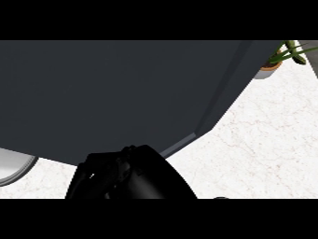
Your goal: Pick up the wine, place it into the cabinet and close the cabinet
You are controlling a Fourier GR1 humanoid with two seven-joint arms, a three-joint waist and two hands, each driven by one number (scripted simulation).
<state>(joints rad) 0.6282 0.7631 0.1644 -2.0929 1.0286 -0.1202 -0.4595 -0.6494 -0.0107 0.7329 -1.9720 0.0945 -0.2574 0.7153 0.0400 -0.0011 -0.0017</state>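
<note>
Robot hand (123, 175) at dark cabinet (106, 98) lower edge (fingers unclear).

One robot hand (123, 175) visible at lower edge: glossy black, bulky rounded shell, segmented fingers with faint pale highlights along edges. No markings, cables or screws can be made out.

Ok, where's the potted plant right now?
In the head view the potted plant sits at the upper right of the white counter, just past the top right corner of the dark cabinet that fills most of the view.
</note>
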